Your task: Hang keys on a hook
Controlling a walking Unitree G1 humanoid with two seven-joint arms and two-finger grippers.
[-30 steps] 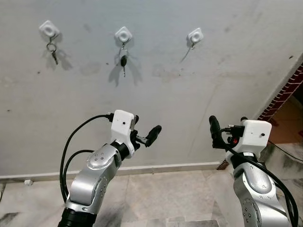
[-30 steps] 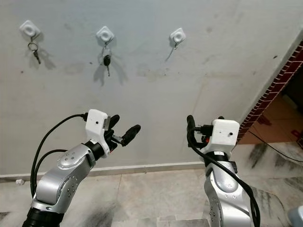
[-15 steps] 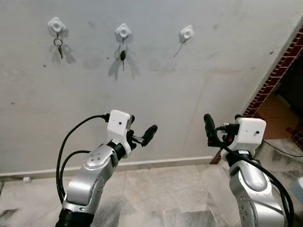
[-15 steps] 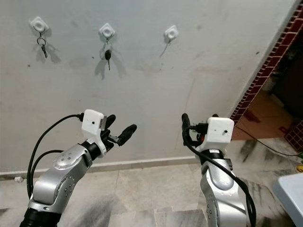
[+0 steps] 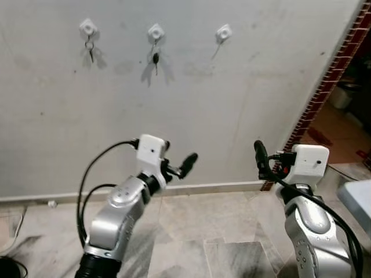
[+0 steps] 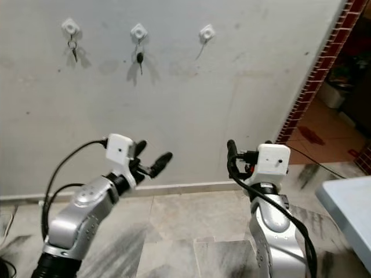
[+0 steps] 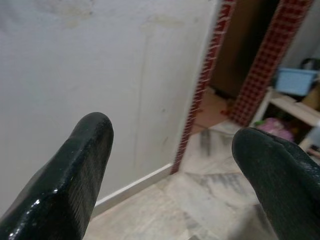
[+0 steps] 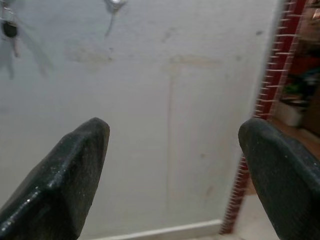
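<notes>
A robot stands facing a pale, stained wall (image 5: 243,87) with both silver arms raised in front of it. High on the wall sit three small white hooks in a row. The left hook (image 5: 88,26) carries a small set of keys (image 5: 90,52) on a ring. The middle hook (image 5: 155,32) holds a dark-headed key (image 5: 155,59) hanging straight down. The right hook (image 5: 224,33) has something thin trailing below it, possibly a cord or only a shadow; it is too small to tell.

The left gripper (image 5: 178,164) is held well below the hooks, its two black fingers spread wide apart with nothing between them. The right gripper (image 5: 272,159) is at about the same height, well apart from the left one, and its fingers are also spread apart around nothing, as the right wrist view shows with bare wall between them.

Below is a tiled floor (image 5: 208,231) with a white skirting board along the wall. To the robot's right a red brick edge (image 5: 324,87) frames a doorway, and the corner of a pale worktop (image 6: 348,202) pokes in low on that side.
</notes>
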